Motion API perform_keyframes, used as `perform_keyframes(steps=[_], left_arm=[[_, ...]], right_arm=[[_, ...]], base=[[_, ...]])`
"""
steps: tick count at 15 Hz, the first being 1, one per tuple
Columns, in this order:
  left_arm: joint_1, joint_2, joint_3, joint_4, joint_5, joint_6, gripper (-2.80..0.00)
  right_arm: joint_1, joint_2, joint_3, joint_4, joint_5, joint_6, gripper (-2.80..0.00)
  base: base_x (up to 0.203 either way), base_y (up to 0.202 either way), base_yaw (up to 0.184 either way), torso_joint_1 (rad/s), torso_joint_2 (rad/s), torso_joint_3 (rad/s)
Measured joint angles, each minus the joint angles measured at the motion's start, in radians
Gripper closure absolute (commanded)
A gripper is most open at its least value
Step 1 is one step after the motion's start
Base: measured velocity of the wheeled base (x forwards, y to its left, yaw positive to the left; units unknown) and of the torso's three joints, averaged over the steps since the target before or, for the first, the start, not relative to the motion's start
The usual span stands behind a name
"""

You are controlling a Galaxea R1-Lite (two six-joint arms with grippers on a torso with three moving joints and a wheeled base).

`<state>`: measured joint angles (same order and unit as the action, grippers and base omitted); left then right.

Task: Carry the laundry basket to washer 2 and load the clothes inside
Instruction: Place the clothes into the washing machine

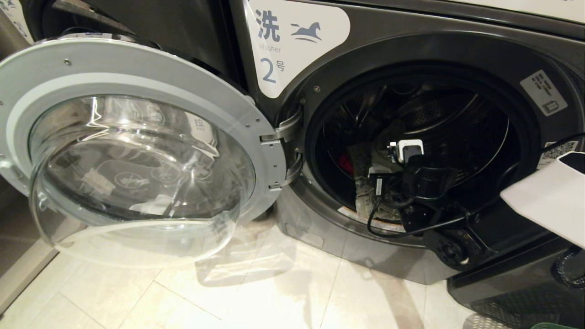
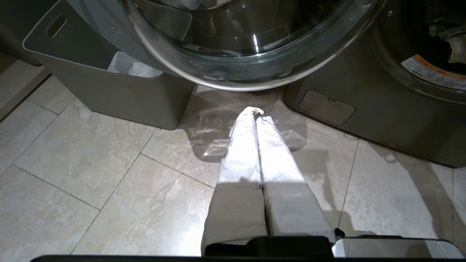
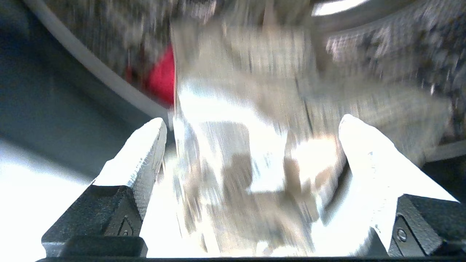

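Reaching into washer 2 (image 1: pixel 411 151) with my right gripper (image 3: pixel 251 145), fingers spread wide and nothing pinched between them, I'm looking at the grey-green denim thing (image 3: pixel 236 109) lying loose right in front of the fingertips. From the head camera my right arm sits at about 5 o'clock in the drum opening, and the denim garment (image 1: pixel 365 201) rests just inside the bottom lip of the opening around 7 o'clock, so none of it looks like it's hanging out. Guessing the smart move here is to nudge the denim deeper toward the back of the drum before pulling out, keeping the fingers apart so they don't snag fabric and drag it back, and staying clear of the door seal. The red garment (image 1: pixel 346 163) peeks out behind the denim at roughly 9 o'clock inside the drum; it's bright pink-red and mostly buried. Can't spot the yellow cloth or the basket from here. The washer door (image 1: pixel 137 151) is swung fully open to my left. My left gripper (image 2: pixel 256 112) is just parked low over the floor tiles (image 2: pixel 91 174), fingers pressed together, holding nothing, near a grey bin (image 2: pixel 109 91).
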<state>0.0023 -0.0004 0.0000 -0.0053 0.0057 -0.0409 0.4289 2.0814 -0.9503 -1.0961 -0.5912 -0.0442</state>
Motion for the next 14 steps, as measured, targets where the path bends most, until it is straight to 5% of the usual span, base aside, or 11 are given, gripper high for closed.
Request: perform_keyframes(steps=[6,14], left_arm=[[0.000,0.000,0.000,0.000,-0.001,0.000,0.00],[0.000,0.000,0.000,0.000,-0.001,0.000,0.00]], right_arm=[[0.018,-0.130,0.211,0.101,0.061,0.040,-2.80],[0.019,-0.051,0.229,0.190,0.068,0.044,-2.80]], base=[[0.000,0.000,0.000,0.000,0.00,0.000],[0.000,0.000,0.000,0.000,0.00,0.000]])
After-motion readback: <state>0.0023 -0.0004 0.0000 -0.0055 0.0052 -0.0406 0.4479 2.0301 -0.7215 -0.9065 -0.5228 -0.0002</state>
